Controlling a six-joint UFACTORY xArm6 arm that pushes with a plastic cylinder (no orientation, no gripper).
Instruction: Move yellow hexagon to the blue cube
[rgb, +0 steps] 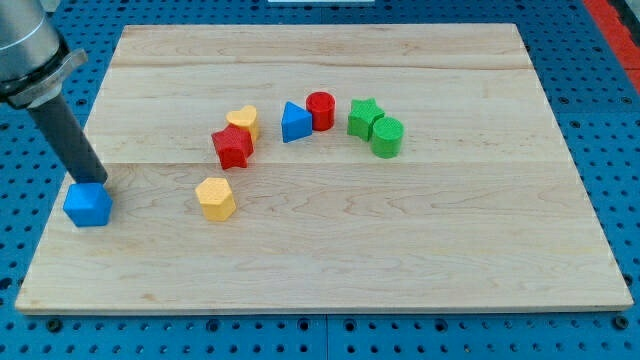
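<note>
Fig. legend, read from the view's bottom upward.

Nearest you: wooden board (330, 270), lower part bare. At its left edge sits the blue cube (88, 204). The dark rod (66, 140) slants down from the view's upper left, and my tip (99, 184) ends at the cube's upper right corner, touching or just behind it; contact can't be told for sure. No hand here: the arm ends in a plain rod w/ nothing that opens, closes or grips.

Same depth, to the right: the yellow hexagon (216, 198), standing alone, apart from the cube w/ bare wood between.

Key relation: the hexagon lies to the view's right of my tip and slightly lower; the cube lies on the tip's near left. So the tip is on the wrong side. Judgement: you need to bring it round to the hexagon's right face, then push toward the view's left, approx. level.

Farther up: red star (232, 147) w/ yellow heart (243, 121) just behind, touching or nearly so. Then blue triangular block (295, 123) beside red cylinder (321, 109). Rightmost: green star (364, 117) against green cylinder (387, 136). Risk, as judged: a wide detour could clip the red star, the nearest neighbour.
</note>
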